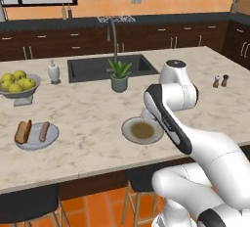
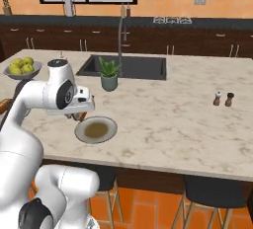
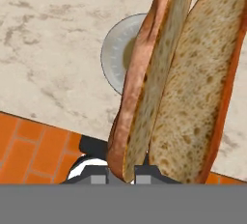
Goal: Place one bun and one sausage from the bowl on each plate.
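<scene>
Gripper: the gripper (image 3: 120, 172) has its jaws pinching a bun (image 3: 178, 83); in the hand view the split bun rises from between the two dark tips and shows its pale crumb.
Held bun: it hangs in the air above the near plate (image 1: 142, 130), not touching it. In the right base view an orange-brown bit of it shows under the hand (image 2: 81, 116).
Near plate: pale grey, round, close to the front edge of the counter (image 1: 88, 118), with a brownish patch in its middle; I cannot tell what this patch is.
Far plate: the second plate (image 1: 37, 136) lies well to the left on the same counter. On it lie the other bun (image 1: 23, 131) and a sausage (image 1: 44, 131), side by side.
Others: a pedestal bowl of apples (image 1: 18, 85) stands behind the far plate; a potted plant (image 1: 119, 76) stands by the sink (image 1: 110, 67).
</scene>
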Motion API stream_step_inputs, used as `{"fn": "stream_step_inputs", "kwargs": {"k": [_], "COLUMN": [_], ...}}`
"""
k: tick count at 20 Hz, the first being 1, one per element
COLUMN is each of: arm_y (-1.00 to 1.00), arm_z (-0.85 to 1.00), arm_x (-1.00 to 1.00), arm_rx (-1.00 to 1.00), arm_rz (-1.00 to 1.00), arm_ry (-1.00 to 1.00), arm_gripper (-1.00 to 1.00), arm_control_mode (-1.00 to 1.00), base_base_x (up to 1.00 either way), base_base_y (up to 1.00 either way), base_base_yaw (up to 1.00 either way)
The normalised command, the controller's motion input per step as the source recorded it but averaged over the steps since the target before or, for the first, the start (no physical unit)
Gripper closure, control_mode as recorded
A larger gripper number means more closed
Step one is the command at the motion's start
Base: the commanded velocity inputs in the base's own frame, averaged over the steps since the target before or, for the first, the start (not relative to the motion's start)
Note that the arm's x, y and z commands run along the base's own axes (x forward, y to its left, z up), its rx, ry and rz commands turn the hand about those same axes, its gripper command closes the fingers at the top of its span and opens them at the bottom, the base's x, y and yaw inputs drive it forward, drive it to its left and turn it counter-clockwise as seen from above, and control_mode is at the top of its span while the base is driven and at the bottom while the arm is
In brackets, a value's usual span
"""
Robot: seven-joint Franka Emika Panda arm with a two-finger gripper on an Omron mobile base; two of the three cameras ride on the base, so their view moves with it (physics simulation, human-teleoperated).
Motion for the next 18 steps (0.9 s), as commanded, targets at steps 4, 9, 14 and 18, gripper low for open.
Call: {"fn": "stream_step_inputs", "kwargs": {"k": [4,9,14,18], "arm_y": [0.00,0.13,0.47,0.40], "arm_z": [-0.10,-0.65,-0.75,-0.69], "arm_x": [0.10,0.64,0.85,0.70], "arm_rx": [0.00,0.00,-0.02,0.00], "arm_rz": [0.02,0.14,0.10,0.12], "arm_ry": [0.00,0.02,0.15,0.13], "arm_gripper": [1.00,1.00,1.00,1.00], "arm_control_mode": [-1.00,-1.00,-1.00,-1.00], "base_base_x": [0.19,0.00,0.00,0.00], "base_base_y": [-0.23,0.00,0.00,0.00], "base_base_yaw": [0.03,0.00,0.00,0.00]}}
